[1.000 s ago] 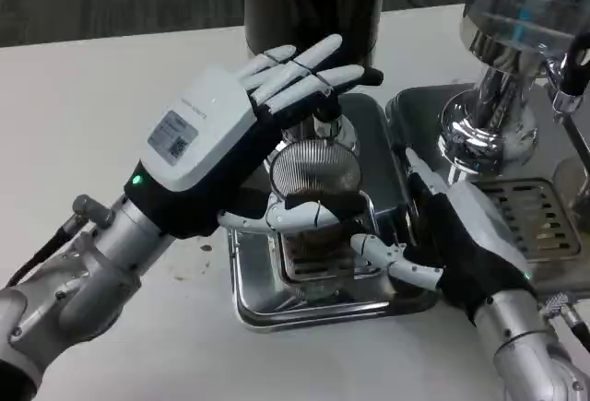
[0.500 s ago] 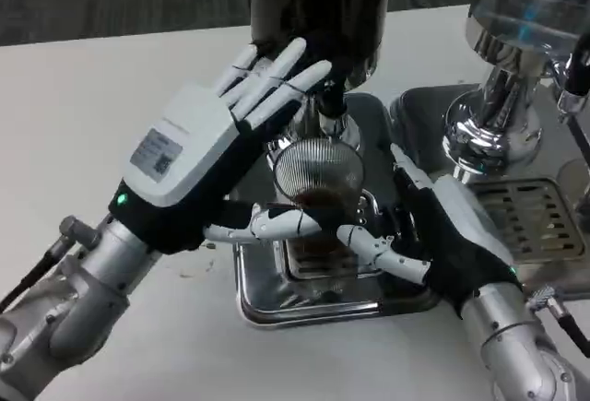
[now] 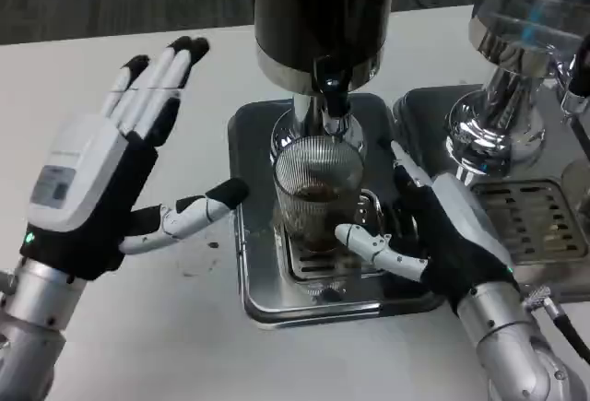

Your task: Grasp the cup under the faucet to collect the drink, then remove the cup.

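Note:
A ribbed glass cup (image 3: 318, 189) with dark drink in its lower half stands on the drip grate directly under the black dispenser's faucet (image 3: 333, 97). My right hand (image 3: 447, 235) is beside the cup on its right. Its thumb reaches to the cup's lower front and touches it, while its fingers point level and forward a short gap from the cup's right wall. My left hand (image 3: 97, 180) hovers over the table left of the tray, fingers spread and pointing away from me, thumb aimed at the cup, holding nothing.
The cup and dispenser (image 3: 323, 14) sit on a steel drip tray (image 3: 267, 301). A second drink dispenser (image 3: 502, 97) with its own grated tray (image 3: 539, 221) stands close on the right, just behind my right hand. White table stretches left and front.
My left hand has pulled away from the faucet and cup, moving left and down to the table's left side. The right hand stays beside the cup. The camera has shifted slightly.

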`<state>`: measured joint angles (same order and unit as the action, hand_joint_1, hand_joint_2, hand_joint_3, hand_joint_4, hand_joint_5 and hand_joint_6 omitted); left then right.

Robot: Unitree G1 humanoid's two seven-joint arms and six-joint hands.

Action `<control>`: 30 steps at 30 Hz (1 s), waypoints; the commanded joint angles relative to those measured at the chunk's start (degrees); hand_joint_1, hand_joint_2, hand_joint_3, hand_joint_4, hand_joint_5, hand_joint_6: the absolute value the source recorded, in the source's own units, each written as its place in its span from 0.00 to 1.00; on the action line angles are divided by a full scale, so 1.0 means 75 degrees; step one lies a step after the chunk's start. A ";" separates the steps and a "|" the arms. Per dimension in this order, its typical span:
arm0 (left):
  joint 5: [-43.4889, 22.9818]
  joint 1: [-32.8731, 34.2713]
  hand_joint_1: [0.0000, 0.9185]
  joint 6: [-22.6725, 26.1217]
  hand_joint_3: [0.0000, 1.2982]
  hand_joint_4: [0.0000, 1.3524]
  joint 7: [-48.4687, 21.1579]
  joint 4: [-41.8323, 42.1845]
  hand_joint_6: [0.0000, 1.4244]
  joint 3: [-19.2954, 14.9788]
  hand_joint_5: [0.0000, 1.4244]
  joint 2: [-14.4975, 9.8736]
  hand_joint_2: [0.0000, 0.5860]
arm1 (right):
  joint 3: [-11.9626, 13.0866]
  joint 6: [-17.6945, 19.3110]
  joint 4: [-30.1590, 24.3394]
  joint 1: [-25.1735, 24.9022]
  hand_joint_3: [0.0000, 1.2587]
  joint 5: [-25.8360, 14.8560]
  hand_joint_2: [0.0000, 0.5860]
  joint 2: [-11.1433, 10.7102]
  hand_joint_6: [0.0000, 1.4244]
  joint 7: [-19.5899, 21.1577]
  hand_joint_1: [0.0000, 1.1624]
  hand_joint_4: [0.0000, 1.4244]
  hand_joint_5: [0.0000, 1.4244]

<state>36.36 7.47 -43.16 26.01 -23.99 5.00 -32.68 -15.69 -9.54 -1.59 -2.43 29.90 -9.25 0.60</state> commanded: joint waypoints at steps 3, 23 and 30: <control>-0.0318 -0.0742 0.08 0.0254 0.03 0.00 0.0066 0.0002 0.00 -0.0375 0.04 0.0089 0.23 | -0.0032 0.0241 0.0184 -0.0074 0.00 0.0012 0.35 0.0077 0.00 0.0283 0.41 0.00 0.00; -0.0817 -0.1349 0.05 0.0825 0.10 0.00 -0.0560 -0.0547 0.00 -0.0367 0.08 0.0187 0.27 | -0.0044 0.0653 0.0479 -0.0032 0.00 -0.0172 0.35 0.0236 0.01 0.0585 0.45 0.00 0.00; -0.0910 -0.1416 0.04 0.0837 0.15 0.00 -0.0790 -0.0548 0.00 -0.0342 0.09 0.0118 0.29 | -0.0047 0.0935 0.0619 -0.0053 0.00 -0.0208 0.34 0.0367 0.05 0.0791 0.47 0.00 0.00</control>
<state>29.91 -2.29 -37.31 21.24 -27.81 2.29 -31.48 -16.09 -3.97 2.35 -2.63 28.87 -7.10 5.40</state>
